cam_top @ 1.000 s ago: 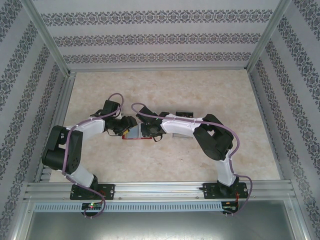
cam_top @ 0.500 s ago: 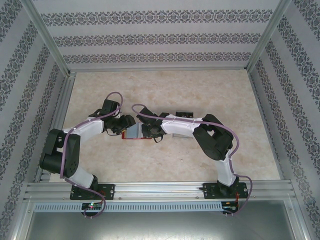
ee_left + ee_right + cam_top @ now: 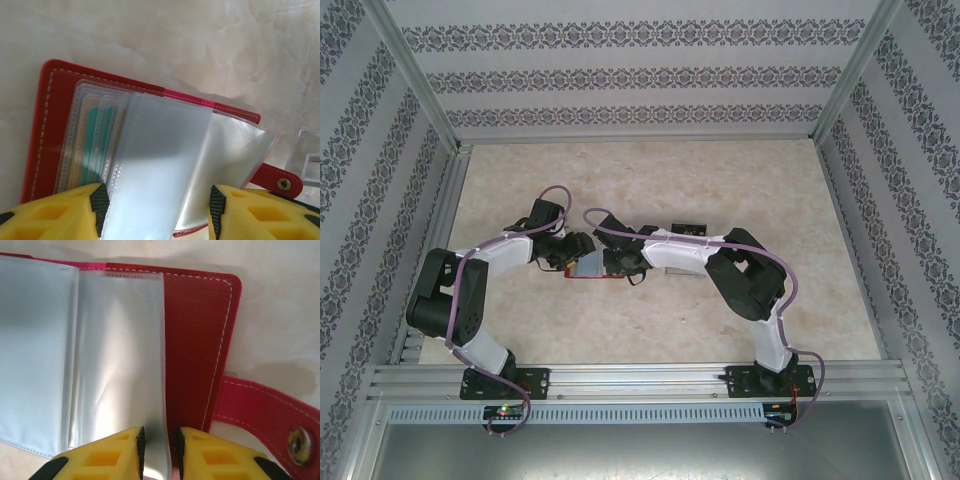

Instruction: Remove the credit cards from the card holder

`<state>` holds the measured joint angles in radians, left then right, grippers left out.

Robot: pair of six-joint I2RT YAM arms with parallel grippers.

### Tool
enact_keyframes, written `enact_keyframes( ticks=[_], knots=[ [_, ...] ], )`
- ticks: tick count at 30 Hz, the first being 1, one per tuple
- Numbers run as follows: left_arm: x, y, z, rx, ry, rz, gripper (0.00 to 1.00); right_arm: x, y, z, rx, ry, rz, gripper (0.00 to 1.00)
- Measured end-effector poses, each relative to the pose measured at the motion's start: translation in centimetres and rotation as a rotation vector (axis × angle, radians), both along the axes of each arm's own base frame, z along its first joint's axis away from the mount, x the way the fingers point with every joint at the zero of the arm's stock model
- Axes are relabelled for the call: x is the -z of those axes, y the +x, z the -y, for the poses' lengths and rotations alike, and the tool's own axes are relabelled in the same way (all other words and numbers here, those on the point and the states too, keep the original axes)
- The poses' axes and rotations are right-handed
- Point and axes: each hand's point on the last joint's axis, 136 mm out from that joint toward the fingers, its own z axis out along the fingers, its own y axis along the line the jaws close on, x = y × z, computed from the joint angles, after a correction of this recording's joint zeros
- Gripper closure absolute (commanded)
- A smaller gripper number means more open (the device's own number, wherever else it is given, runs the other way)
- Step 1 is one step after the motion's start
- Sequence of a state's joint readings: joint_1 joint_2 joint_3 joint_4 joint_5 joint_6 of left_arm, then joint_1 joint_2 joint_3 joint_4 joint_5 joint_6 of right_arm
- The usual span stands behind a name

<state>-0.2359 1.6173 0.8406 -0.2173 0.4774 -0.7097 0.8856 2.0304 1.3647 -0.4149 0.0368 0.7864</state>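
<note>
Open card holder (image 3: 590, 268) flat on bench (image 3: 740, 180) between arms. Right gripper (image 3: 160, 452) partly open over clear pocket leaf's edge. Left gripper (image 3: 157, 210) jaws apart, straddling leaves; credit cards (image 3: 92, 135) sit in pockets beside.

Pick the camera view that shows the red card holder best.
The left wrist view: the card holder lies open, with its sleeves, tucked-in cards and tab visible. The right wrist view shows one cover, sleeves and tab; the top view shows a small red sliver.
</note>
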Motion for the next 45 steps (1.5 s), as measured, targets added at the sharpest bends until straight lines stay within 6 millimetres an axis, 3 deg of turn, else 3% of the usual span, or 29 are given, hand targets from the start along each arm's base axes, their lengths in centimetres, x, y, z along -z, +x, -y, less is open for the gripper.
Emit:
enact_keyframes(
  ticks=[14, 22, 32, 41, 45],
  knots=[
    [-0.8, -0.4, 2.9, 0.082, -0.116, 0.002, 0.29, 0.1, 0.0, 0.0, 0.0, -0.001, -0.001, 0.72],
    [-0.8, -0.3, 3.5, 0.088, -0.132, -0.004, 0.29, 0.1, 0.1, 0.3, 0.029, 0.015, 0.0, 0.73],
    [-1.4, 0.0, 6.8, 0.157, -0.164, 0.01, 0.3, -0.6, 0.0, 3.2, 0.097, 0.008, 0.027, 0.72],
    [-2.3, 0.7, 7.7, 0.145, -0.212, 0.033, 0.3, -1.1, 0.1, 3.3, 0.123, 0.039, 0.039, 0.72],
    [-3.6, 1.2, 8.9, 0.157, -0.283, 0.065, 0.31, -1.2, 0.3, 3.1, 0.126, 0.052, 0.048, 0.72]
  ],
)
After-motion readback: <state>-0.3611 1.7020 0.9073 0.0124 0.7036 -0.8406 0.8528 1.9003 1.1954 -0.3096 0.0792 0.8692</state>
